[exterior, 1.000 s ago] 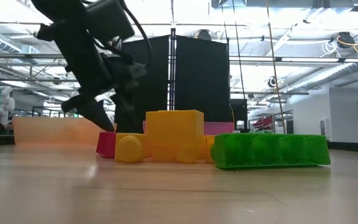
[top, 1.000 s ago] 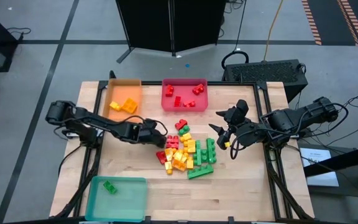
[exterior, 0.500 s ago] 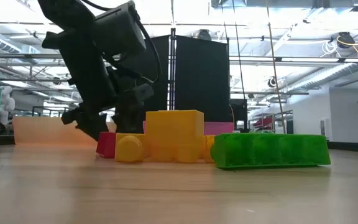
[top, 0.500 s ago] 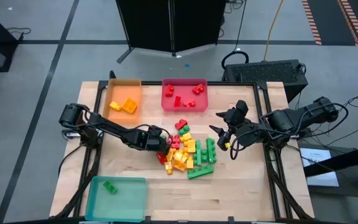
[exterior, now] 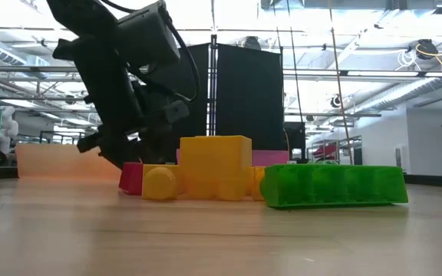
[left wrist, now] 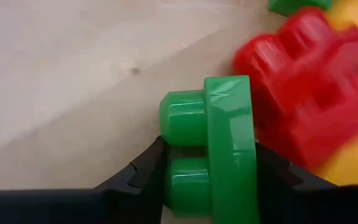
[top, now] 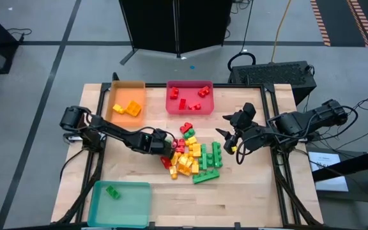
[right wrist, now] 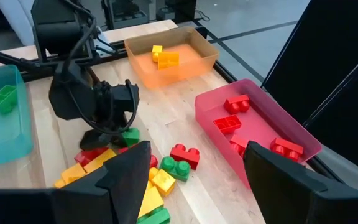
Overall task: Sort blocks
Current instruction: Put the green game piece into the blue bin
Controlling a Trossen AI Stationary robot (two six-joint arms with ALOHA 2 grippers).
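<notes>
Small green brick pinched upright between the two dark fingers of the left hand, low at the near-left edge of the loose pile of blocks mid-bench, a red brick just beside it — clamped from both sides and apparently bound for the teal tray at the near-left corner of the bench, where one green brick already lies. Farther out, yellow pieces parked in the orange tray and red ones in the red tray along the far edge, colours kept apart by bin. Right hand hanging off the pile's right side, fingers spread and empty, clear of the working arm.
</notes>
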